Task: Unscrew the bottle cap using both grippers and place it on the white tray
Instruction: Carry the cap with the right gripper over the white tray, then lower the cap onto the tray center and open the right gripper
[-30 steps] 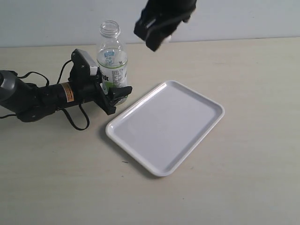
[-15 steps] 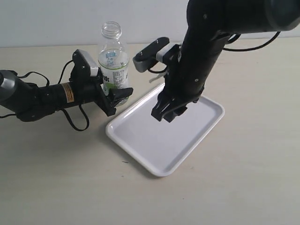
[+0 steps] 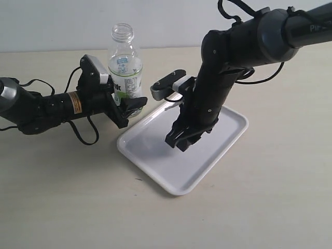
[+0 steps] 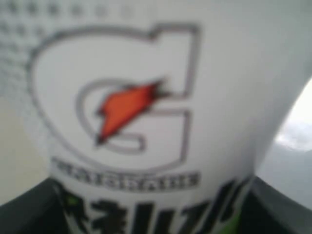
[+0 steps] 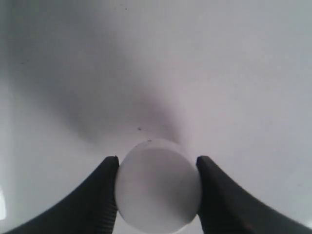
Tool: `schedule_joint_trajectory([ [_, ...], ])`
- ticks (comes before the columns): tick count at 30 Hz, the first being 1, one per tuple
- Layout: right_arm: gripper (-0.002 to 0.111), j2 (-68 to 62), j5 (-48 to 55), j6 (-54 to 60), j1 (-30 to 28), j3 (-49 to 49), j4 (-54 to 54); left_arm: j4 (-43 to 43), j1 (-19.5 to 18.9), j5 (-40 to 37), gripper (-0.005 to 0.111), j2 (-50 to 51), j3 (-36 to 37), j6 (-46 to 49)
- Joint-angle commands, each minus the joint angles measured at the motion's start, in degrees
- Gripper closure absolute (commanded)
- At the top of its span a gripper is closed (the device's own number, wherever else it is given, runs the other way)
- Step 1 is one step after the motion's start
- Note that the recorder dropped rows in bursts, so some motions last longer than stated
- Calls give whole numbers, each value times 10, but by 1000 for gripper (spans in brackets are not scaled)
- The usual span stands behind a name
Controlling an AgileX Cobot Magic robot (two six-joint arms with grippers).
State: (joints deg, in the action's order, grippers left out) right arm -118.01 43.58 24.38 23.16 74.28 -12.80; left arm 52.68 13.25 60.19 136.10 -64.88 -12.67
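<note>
Just beside the white tray's (image 3: 150, 158) left edge, the left gripper (image 3: 122, 107) clamps the upright, capless bottle (image 3: 125, 70). Over the tray's middle, the right gripper (image 3: 179, 140) pinches the bottle cap (image 5: 158, 184), one finger (image 5: 100, 197) pressed against each side.

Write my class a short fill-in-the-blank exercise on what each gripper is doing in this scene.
1. The left gripper is clamped around the ____.
2. The right gripper pinches the round white ____ between its jaws.
3. The right gripper hangs above the white ____.
Missing words: bottle; cap; tray.
</note>
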Motion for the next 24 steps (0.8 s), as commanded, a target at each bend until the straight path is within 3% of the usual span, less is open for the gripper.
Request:
schedule_joint_trajectory([
  [1, 108, -2, -18, 16, -12, -2, -12, 18, 0, -25, 107, -1, 2, -2],
  [7, 108, -3, -84, 25, -12, -2, -38, 17, 0, -25, 107, -1, 2, -2],
  [16, 107, -21, -90, 24, -12, -2, -38, 15, 0, -25, 107, -1, 2, -2],
  [20, 91, -21, -96, 24, -12, -2, -38, 15, 0, -25, 107, -1, 2, -2],
  [24, 67, -21, -96, 24, -12, -2, -38, 15, 0, -25, 107, -1, 2, -2],
])
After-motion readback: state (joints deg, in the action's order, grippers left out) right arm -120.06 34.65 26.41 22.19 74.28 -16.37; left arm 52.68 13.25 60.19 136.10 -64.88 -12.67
